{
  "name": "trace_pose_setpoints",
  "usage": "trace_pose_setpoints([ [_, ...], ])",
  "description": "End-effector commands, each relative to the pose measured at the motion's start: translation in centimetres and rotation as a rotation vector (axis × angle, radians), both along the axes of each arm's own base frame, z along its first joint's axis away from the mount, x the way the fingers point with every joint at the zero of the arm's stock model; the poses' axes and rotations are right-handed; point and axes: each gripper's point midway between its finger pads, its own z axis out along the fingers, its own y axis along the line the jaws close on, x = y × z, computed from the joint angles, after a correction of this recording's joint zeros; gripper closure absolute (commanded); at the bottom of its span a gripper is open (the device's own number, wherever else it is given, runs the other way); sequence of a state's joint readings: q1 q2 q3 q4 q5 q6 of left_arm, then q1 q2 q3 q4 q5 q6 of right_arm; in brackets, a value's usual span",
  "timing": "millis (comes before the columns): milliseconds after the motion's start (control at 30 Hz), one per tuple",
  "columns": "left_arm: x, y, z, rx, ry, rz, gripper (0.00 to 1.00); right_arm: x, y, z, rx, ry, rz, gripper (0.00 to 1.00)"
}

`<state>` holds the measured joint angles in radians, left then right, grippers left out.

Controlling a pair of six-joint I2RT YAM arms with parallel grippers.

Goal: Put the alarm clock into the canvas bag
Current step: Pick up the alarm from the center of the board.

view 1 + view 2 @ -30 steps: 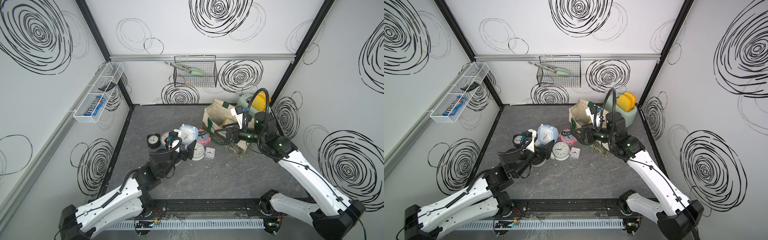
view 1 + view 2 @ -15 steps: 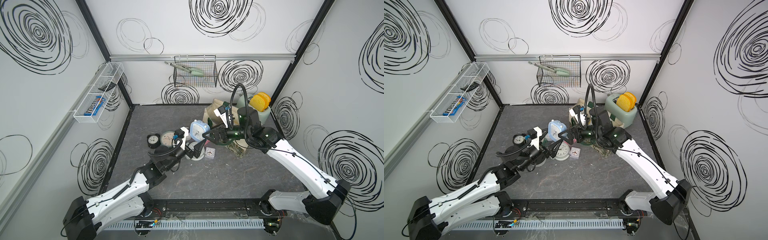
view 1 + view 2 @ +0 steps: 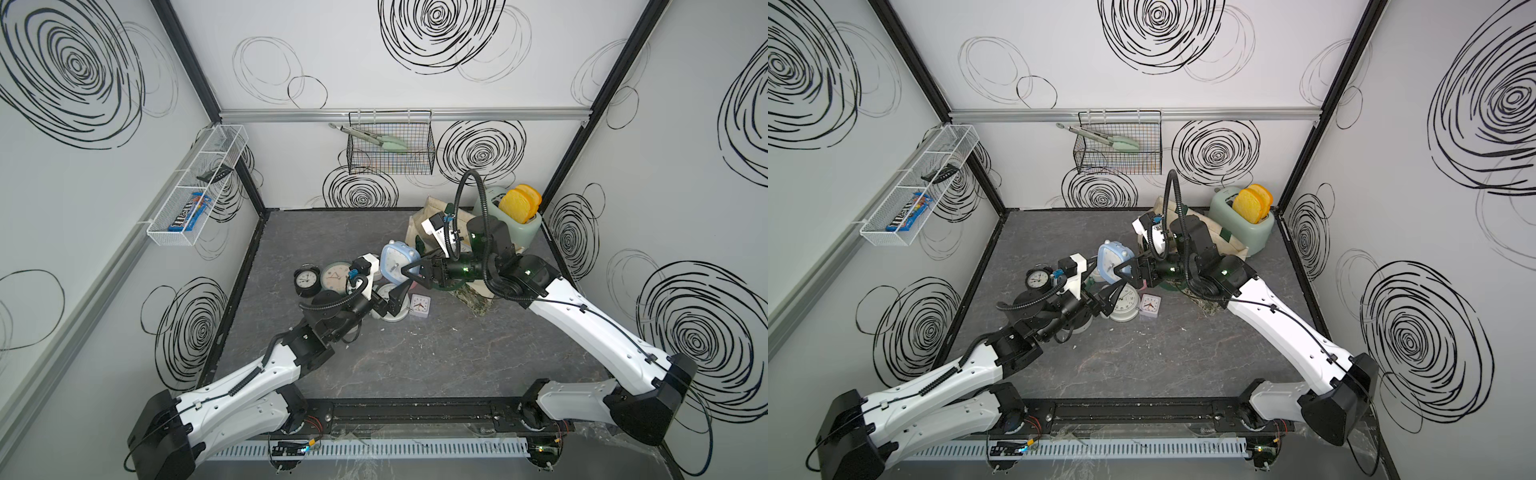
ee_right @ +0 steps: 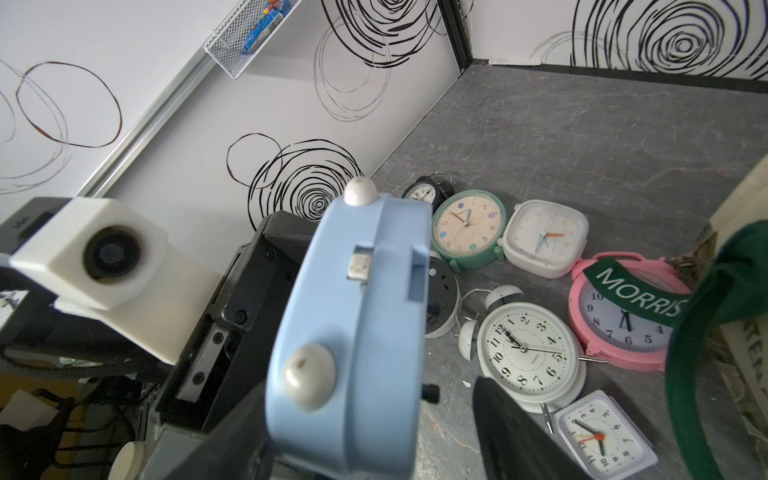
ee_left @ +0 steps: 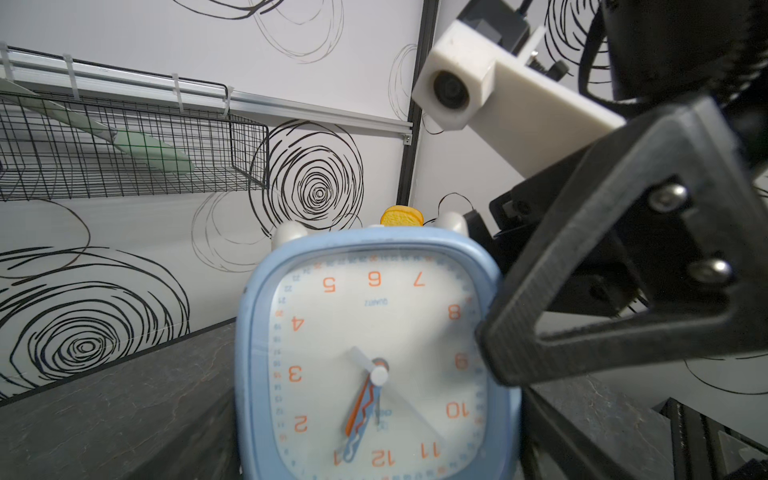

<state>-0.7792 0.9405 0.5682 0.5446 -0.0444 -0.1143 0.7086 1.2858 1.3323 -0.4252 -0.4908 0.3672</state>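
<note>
Looking from the left, the left arm reaches in low over a huddle of spare clocks lying on the table. Its left gripper has the jaws spread about as wide as they go. Its fingers are dark blurs on both sides of the clock, low in its own wrist view, and the blue alarm clock is up off the table right at that gripper's tip. I take the wide spread to be a hold across the clock's body, not empty jaws.

The clock's face is turned back toward the left arm and its thin edge toward the right arm. I'd guess that is deliberate, since it offers the other side a narrow front-to-back span to bite on. The right gripper straddles just that span, partly open. One finger lies against the rim of the face and the other stands just clear of the back, so nothing is clamped there yet.

Further right, the canvas bag sits toward the back corner, largely hidden behind the right arm. Its green "MORRIS" handle is draped over a pink clock. Which way its mouth faces I cannot tell. The blue alarm clock is well outside the bag, which lies on the right arm's side, and that would explain the pass. Past the bag stands a mint toaster.
</note>
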Motion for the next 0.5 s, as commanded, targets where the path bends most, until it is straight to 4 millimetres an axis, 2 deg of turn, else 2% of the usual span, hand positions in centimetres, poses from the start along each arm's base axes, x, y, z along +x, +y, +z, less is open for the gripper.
trace_pose_setpoints([
  [0,0.34,0.63,1.93,-0.038,-0.055,0.035,0.12,0.29,0.70,1.87,0.038,-0.035,0.002,0.28],
  [267,0.28,0.71,1.83,-0.036,-0.058,0.033,0.12,0.81,1.18,1.21,0.032,-0.019,-0.005,0.36],
  [467,0.41,0.87,1.89,-0.036,-0.055,0.041,0.10,1.24,1.14,1.09,0.031,-0.020,-0.023,0.45],
])
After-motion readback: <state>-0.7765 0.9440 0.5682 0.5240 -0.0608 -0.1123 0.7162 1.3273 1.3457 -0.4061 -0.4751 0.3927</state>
